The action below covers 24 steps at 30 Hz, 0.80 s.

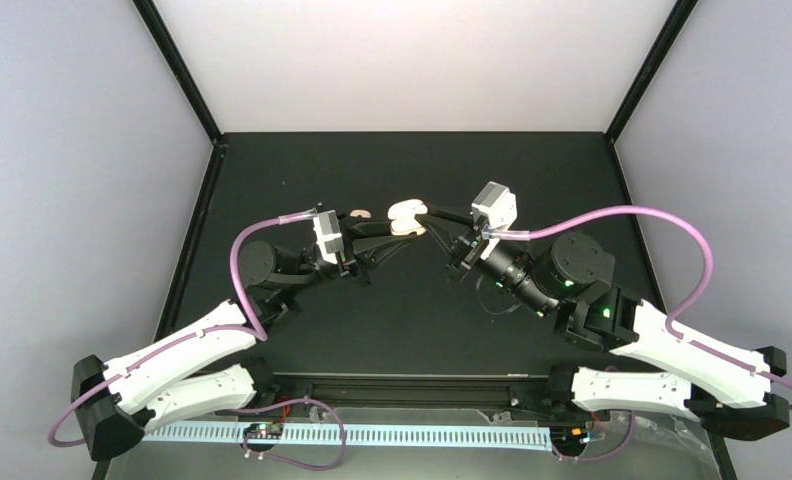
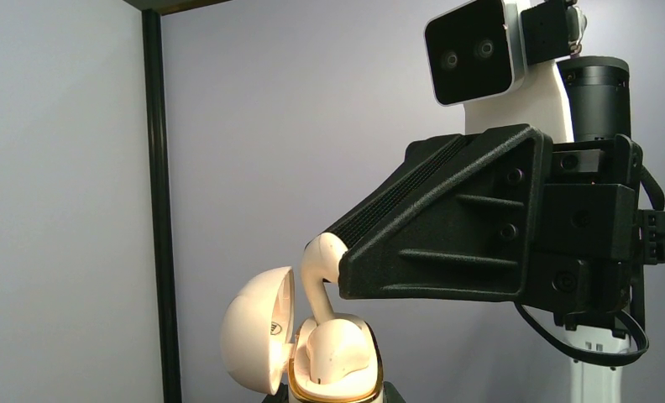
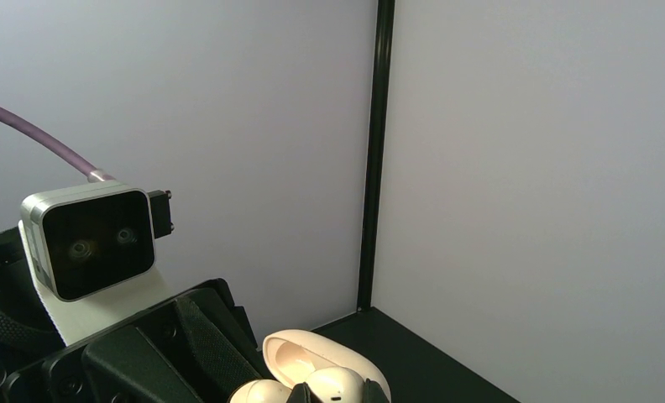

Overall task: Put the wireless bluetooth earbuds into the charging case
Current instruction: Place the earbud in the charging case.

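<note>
A cream charging case (image 1: 405, 215) is held above the table where both grippers meet. In the left wrist view the case (image 2: 336, 382) stands upright, its lid (image 2: 253, 340) swung open to the left. My left gripper (image 2: 329, 400) is shut on the case's lower body. One white earbud (image 2: 339, 346) sits in the case. My right gripper (image 2: 346, 252) is shut on the head of a second earbud (image 2: 319, 269), whose stem reaches down into the case behind the first. In the right wrist view that earbud (image 3: 336, 386) sits between my right gripper's (image 3: 333, 396) tips, before the open lid (image 3: 312, 348).
A small pale pink object (image 1: 360, 214) lies on the black table (image 1: 402, 320) just left of the case, too small to identify. Grey walls and black frame posts (image 1: 182, 70) enclose the table. Purple cables (image 1: 612, 215) loop off both arms.
</note>
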Available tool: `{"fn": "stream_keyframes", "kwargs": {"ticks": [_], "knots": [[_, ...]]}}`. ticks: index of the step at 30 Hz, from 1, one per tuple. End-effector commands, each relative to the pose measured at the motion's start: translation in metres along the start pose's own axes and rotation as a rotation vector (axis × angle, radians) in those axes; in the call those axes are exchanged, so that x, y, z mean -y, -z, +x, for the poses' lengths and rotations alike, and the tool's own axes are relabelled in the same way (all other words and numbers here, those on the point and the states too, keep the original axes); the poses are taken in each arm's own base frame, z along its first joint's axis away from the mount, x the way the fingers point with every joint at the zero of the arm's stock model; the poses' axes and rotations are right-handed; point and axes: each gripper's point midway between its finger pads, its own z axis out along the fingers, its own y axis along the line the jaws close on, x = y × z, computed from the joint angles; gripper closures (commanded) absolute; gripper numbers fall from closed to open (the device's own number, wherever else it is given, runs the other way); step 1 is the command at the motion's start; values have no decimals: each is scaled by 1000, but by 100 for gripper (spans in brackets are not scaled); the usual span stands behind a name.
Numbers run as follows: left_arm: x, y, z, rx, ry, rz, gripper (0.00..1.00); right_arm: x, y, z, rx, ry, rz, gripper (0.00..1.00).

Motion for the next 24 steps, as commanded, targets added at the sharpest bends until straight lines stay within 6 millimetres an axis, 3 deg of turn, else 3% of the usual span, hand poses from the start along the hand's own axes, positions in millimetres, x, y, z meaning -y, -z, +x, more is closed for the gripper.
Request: {"fn": "stream_keyframes", "kwargs": {"ticks": [1, 10, 24], "knots": [[14, 3, -47, 128, -34, 50, 98, 2, 0, 13, -44, 22, 17, 92], [15, 0, -55, 143, -42, 54, 98, -3, 0, 19, -69, 22, -7, 89], [14, -2, -52, 130, -47, 51, 98, -4, 4, 13, -59, 11, -25, 88]]}}
